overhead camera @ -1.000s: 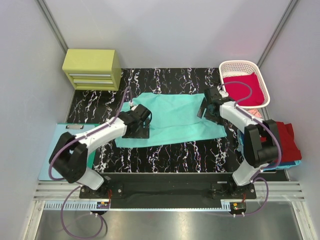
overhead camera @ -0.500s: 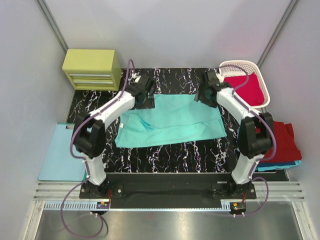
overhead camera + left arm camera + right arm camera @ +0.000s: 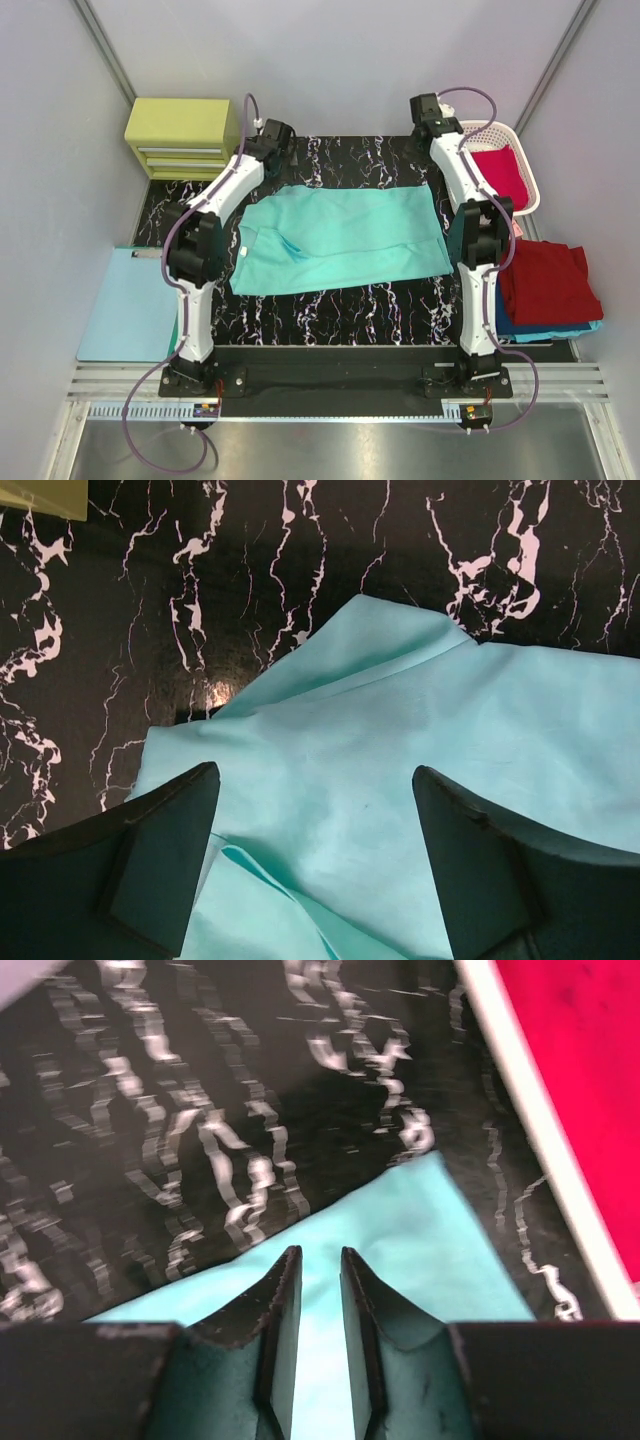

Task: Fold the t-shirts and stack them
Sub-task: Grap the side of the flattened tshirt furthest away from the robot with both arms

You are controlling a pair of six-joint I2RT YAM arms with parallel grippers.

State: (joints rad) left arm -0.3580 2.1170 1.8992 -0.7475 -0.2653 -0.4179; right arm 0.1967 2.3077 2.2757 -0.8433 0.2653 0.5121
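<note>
The mint-teal t-shirt (image 3: pixel 340 240) lies spread flat on the black marbled table, with a small crease near its left sleeve. My left gripper (image 3: pixel 271 148) hangs above the shirt's far left corner (image 3: pixel 400 780), jaws wide open (image 3: pixel 315 771) and empty. My right gripper (image 3: pixel 434 122) hovers over the far right corner (image 3: pixel 420 1230); its jaws (image 3: pixel 320 1252) stand a narrow gap apart with nothing between them. A crimson t-shirt (image 3: pixel 500 170) fills the basket. A dark red t-shirt (image 3: pixel 548 280) lies folded on a blue one (image 3: pixel 520 325) at the right.
The white lattice basket (image 3: pixel 487 128) stands at the far right, its rim (image 3: pixel 520 1110) close to my right gripper. A yellow drawer unit (image 3: pixel 183 137) sits far left, and a pale blue clipboard (image 3: pixel 125 310) lies near left.
Both arms reached from the shirt's sides out to its far corners and beyond. The shirt now lies flatter, and the right jaws have narrowed from wide open.
</note>
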